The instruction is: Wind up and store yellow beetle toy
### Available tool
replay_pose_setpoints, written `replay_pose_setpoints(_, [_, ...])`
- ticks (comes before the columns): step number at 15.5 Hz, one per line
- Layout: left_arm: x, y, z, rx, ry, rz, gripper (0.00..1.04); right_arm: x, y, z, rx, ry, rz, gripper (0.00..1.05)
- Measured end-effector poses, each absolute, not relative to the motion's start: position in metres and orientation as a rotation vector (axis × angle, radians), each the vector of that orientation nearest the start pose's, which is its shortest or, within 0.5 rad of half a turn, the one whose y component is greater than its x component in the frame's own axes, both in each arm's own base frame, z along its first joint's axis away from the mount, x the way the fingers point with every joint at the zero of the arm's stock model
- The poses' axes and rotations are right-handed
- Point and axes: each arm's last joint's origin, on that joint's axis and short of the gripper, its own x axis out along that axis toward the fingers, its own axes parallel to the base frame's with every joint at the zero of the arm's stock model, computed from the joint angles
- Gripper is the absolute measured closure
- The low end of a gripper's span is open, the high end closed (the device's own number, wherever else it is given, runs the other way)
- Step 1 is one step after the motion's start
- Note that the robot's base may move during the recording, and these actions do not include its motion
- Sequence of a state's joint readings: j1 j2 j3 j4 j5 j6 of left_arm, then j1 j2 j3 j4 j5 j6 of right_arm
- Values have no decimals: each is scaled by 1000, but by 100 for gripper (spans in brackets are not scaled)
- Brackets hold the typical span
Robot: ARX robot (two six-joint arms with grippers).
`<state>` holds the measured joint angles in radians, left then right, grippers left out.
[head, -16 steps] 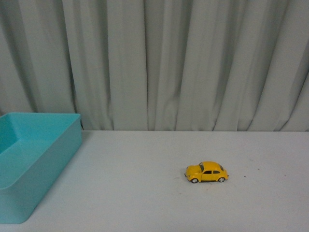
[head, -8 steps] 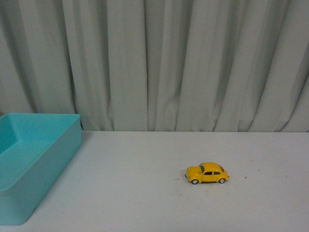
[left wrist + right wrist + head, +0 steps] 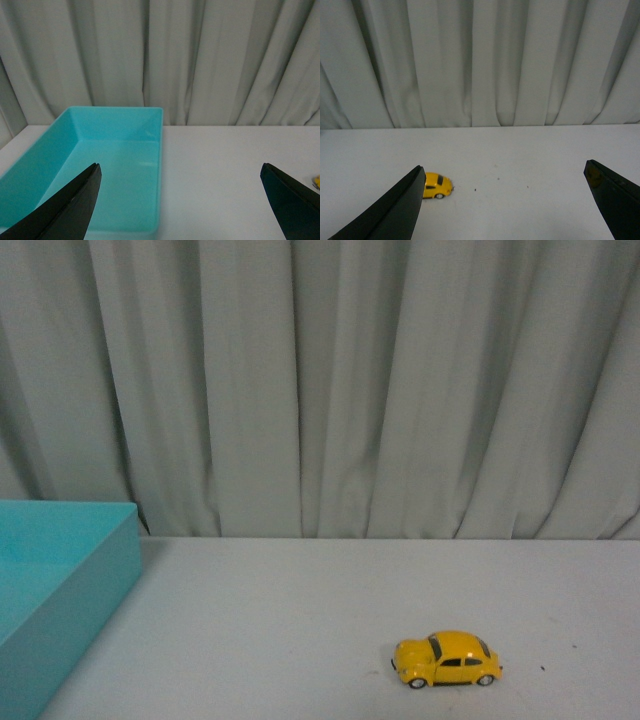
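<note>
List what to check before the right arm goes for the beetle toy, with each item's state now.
1. Beetle toy upright on its wheels on the table: ok.
2. Toy untouched by either gripper: ok.
3. Right gripper open, nothing between its fingers: ok.
4. Left gripper open: ok.
5. Toy lined up between the right gripper's fingers: not ok; in the right wrist view it sits at one finger's edge.
6. Bin has room: ok; its visible floor is bare.
</note>
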<state>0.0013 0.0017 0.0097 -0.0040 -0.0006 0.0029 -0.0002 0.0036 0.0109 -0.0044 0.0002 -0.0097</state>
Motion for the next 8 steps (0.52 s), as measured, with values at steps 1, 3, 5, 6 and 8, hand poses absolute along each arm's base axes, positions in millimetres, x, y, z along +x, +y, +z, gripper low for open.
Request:
replay_pose_setpoints(1, [97, 0, 167, 3, -7, 2, 7, 97, 0, 167, -10, -4, 0, 7])
replay_pose_setpoints(3, [97, 0, 166, 3, -6, 2, 7, 97, 0, 167, -10, -8, 0, 7])
replay_pose_setpoints(5, [97, 0, 166, 3, 1, 2, 7, 97, 0, 166, -10, -2, 0, 7])
replay_pose_setpoints(6, [97, 0, 166, 3, -4, 2, 7, 97, 0, 167, -10, -4, -1, 7])
replay_pose_setpoints(8, [97, 0, 166, 3, -3, 2, 7, 97, 0, 167, -10, -3, 0, 7])
